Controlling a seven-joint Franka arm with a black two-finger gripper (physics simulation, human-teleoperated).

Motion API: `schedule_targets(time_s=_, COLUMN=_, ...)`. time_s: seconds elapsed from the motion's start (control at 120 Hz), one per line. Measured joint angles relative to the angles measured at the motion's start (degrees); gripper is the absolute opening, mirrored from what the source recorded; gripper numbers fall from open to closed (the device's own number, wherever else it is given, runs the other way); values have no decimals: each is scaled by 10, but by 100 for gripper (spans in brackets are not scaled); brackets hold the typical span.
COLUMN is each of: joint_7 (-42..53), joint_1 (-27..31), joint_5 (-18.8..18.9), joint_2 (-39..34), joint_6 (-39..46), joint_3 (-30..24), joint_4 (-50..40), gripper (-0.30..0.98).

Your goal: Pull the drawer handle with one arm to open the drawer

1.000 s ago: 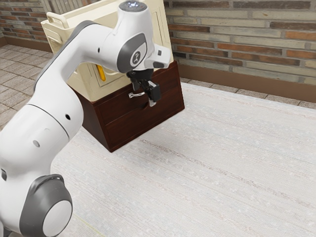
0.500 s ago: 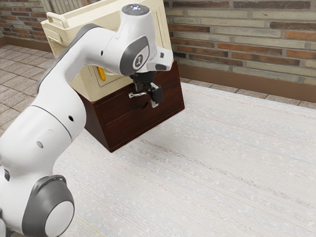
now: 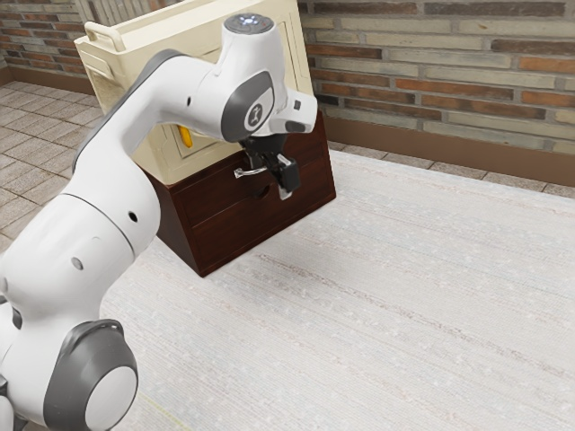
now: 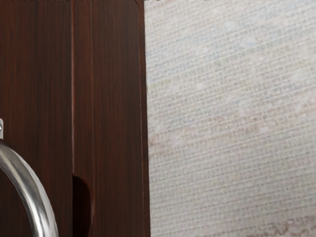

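Observation:
The black gripper [image 3: 271, 167] is at the front of the dark wooden cabinet [image 3: 225, 226], tilted down beside the silver handle [image 3: 244, 172]. From this side I cannot tell whether its grip is open or shut, or whether it touches the handle. Part of the handle is hidden by the gripper. The drawer front looks flush with the cabinet. In the wrist view, the curved metal handle [image 4: 30, 190] lies against the reddish-brown drawer front [image 4: 37, 74], and a dark rounded recess [image 4: 82, 205] sits beside it, across a seam.
A cream-coloured case [image 3: 180, 160] with a yellow part [image 3: 185, 136] stands on the cabinet, partly behind my arm. A pale, woven-looking surface [image 3: 395, 287] spreads in front. The brick wall [image 3: 431, 85] rises behind.
My gripper has shifted slightly toward the exterior view's right and down across the cabinet front. The cabinet and handle show no visible movement.

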Motion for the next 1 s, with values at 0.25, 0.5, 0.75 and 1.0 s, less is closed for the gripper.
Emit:
schedule_targets(time_s=0.25, joint_7=1, joint_1=0, joint_5=-20, joint_2=0, joint_6=-2, joint_3=0, joint_4=0, gripper=69)
schedule_targets(time_s=0.5, joint_7=1, joint_1=-13, joint_5=-27, joint_2=0, joint_6=-6, joint_3=2, joint_4=0, gripper=69)
schedule_targets(time_s=0.75, joint_7=1, joint_1=-29, joint_5=-28, joint_2=0, joint_6=-10, joint_3=4, joint_4=0, gripper=69)
schedule_targets(time_s=1.0, joint_7=1, joint_1=-52, joint_5=-28, joint_2=-1, joint_6=-16, joint_3=19, joint_4=0, gripper=68)
